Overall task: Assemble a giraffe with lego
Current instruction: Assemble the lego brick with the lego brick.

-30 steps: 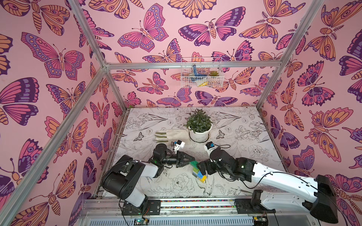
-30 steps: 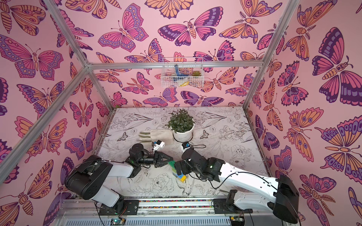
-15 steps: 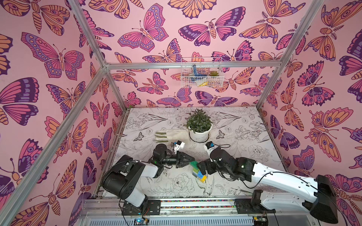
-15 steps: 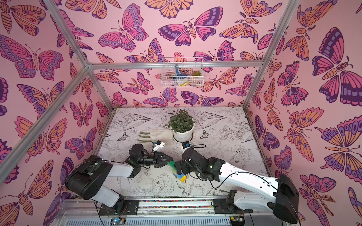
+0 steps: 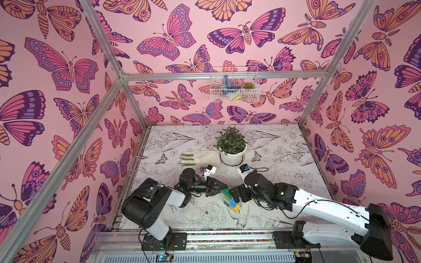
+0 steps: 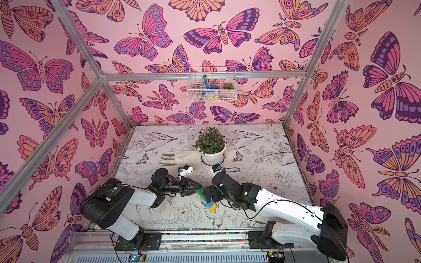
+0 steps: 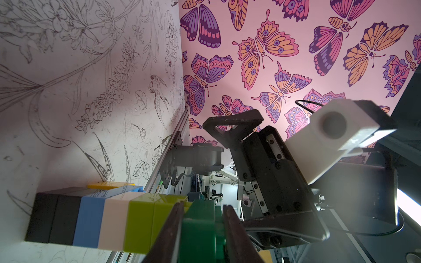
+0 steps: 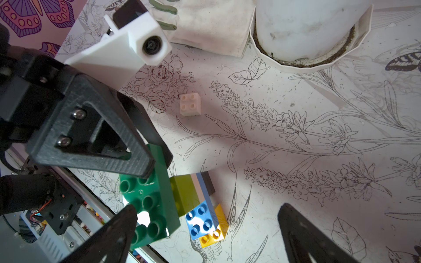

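**Left arm shifted slightly; giraffe lacks only its white top**

Top view: only a slight left arm shift since the earlier frames. Left gripper and right gripper meet at the giraffe.

Left wrist: fingers clamp the dark green head brick, which sits on the lime.

Right wrist: fingers spread wide with the giraffe between them. White brick lies loose beyond the tips and is probably the last piece.

We're looking at a robot test cell, lab-style. An aluminium frame boxes the space in, printed butterfly panels cover the walls, and a flower-drawing sheet covers the tabletop. The left arm and right arm are mounted on a rail along the near edge. There are staged props: a potted plant, a glove and a wire basket on the back wall.
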Robot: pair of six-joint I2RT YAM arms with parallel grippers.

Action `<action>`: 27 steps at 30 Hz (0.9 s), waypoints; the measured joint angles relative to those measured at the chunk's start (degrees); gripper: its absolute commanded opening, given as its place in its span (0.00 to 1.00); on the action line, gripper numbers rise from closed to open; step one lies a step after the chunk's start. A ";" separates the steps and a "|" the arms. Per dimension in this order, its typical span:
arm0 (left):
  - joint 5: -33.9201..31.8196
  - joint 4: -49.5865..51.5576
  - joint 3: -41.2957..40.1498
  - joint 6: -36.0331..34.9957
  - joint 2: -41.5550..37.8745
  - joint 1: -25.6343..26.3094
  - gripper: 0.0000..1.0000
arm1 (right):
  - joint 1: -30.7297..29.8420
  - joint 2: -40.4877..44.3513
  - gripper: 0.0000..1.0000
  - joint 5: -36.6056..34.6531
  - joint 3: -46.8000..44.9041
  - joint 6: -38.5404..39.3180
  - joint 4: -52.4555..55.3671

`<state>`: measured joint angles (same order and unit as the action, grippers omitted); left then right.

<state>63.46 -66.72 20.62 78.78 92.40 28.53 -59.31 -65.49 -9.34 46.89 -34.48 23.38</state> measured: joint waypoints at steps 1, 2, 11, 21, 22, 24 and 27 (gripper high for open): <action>0.00 -0.35 0.00 0.09 0.20 0.00 0.00 | 0.00 0.00 0.99 0.02 0.00 0.02 -0.07; -0.04 -0.66 0.00 0.11 0.39 0.00 0.00 | 0.00 -0.09 0.99 0.04 0.00 0.04 -0.07; -0.31 -2.21 -0.33 0.83 1.22 -0.02 0.00 | 0.00 -0.66 0.99 0.50 0.00 0.44 -0.02; -1.01 -5.99 -2.25 1.88 1.68 -0.07 0.00 | 0.00 -1.01 0.99 1.38 0.00 1.09 0.00; -1.16 -6.16 -2.25 2.08 1.79 -0.07 0.00 | 0.00 -1.01 0.99 1.46 0.00 1.22 0.02; -1.33 -6.45 -2.29 2.29 1.86 -0.07 0.00 | -0.02 -1.05 0.99 1.51 0.00 1.36 0.00; -1.38 -6.93 -2.56 2.36 1.97 -0.09 0.00 | -0.02 -1.33 0.99 1.53 0.00 1.46 0.02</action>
<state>62.08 -73.65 18.06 81.14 94.37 28.45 -59.33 -66.83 -7.81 46.89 -33.01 23.40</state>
